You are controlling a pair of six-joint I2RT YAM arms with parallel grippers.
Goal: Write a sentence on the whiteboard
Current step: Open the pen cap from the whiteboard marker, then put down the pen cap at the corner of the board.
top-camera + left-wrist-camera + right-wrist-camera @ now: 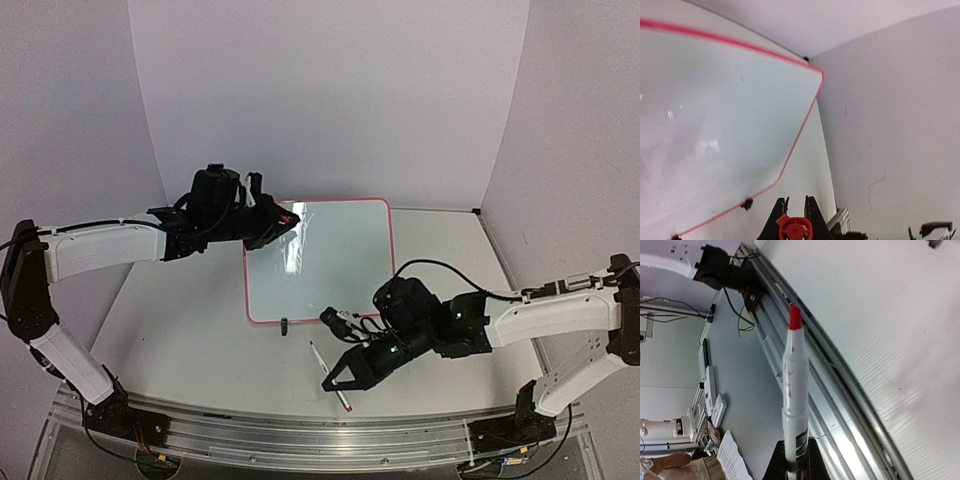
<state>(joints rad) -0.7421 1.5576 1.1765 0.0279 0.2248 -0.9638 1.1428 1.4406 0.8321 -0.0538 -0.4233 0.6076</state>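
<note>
The whiteboard [330, 260] lies flat mid-table, glossy white with a thin red-pink frame and a black clip foot [285, 325]. Its surface is blank; no sentence shows on it. My left gripper [292, 218] hovers over the board's far left corner, shut on a red marker cap [795, 229]; the board [715, 125] fills the left part of that wrist view. My right gripper [335, 380] is in front of the board, off its near edge, shut on a white marker [322, 362]. In the right wrist view the marker [796, 390] sticks out past the gripper [797, 460], its bare red tip [795, 319] over the table's near edge.
An aluminium rail [300, 425] runs along the table's near edge and shows in the right wrist view [840, 390]. White backdrop walls [330, 100] close the back and sides. A second clip foot [746, 203] sits on the board's near edge.
</note>
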